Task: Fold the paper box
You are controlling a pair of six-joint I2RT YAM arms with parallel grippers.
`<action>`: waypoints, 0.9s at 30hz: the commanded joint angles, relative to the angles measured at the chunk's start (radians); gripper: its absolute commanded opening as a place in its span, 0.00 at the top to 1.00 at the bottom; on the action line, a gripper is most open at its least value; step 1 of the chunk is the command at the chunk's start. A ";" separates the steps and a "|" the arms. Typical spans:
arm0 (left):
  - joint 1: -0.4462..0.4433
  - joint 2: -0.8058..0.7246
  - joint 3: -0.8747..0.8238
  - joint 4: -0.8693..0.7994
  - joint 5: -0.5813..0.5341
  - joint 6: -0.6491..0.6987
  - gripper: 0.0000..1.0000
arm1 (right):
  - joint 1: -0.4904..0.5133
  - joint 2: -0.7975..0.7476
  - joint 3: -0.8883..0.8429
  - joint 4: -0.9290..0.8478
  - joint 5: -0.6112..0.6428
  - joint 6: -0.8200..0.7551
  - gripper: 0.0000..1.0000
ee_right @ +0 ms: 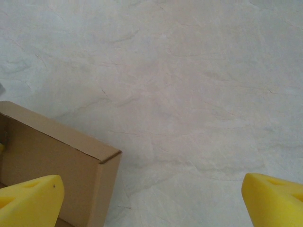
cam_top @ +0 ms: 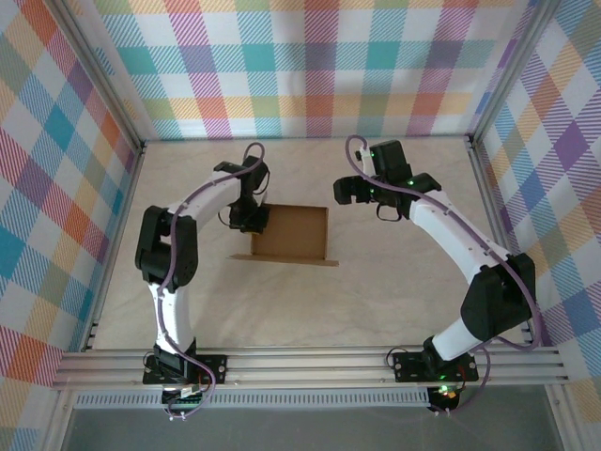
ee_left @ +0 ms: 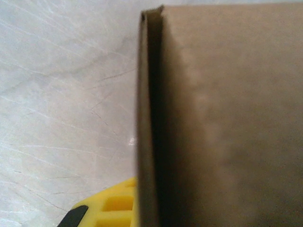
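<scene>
While left tool [cam_top: 257, 220] pinches it, paper box [cam_top: 299, 235] gapes.

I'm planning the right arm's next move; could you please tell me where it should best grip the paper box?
On the paper box, take the top edge of the upright right wall, coming down from above: that thin standing panel faces the open right gripper, whose fingers could straddle it, one inside, one outside.
</scene>
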 commanded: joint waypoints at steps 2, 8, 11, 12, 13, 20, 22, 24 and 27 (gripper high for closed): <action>0.007 0.101 0.110 -0.145 0.021 0.043 0.88 | -0.012 0.020 0.025 0.030 -0.077 -0.007 0.04; 0.007 0.133 0.259 -0.227 0.042 0.052 0.35 | -0.018 0.047 0.053 0.019 -0.168 -0.088 0.04; 0.007 0.100 0.289 -0.236 0.038 0.049 0.16 | -0.018 0.062 0.052 0.033 -0.220 -0.136 0.03; 0.008 0.085 0.291 -0.230 0.039 0.045 0.13 | -0.018 0.067 0.052 0.035 -0.234 -0.152 0.03; 0.010 0.064 0.292 -0.221 0.040 0.038 0.08 | -0.019 0.075 0.052 0.042 -0.244 -0.164 0.02; 0.083 -0.141 0.162 -0.040 -0.042 -0.081 0.00 | -0.021 0.171 0.122 0.065 -0.301 -0.216 0.01; 0.118 -0.245 0.048 0.053 -0.076 -0.128 0.00 | -0.021 0.231 0.175 0.033 -0.364 -0.292 0.01; 0.154 -0.342 -0.053 0.130 -0.095 -0.170 0.00 | -0.021 0.297 0.229 -0.004 -0.432 -0.358 0.01; 0.212 -0.473 -0.185 0.204 -0.099 -0.222 0.00 | -0.016 0.393 0.311 -0.051 -0.516 -0.462 0.02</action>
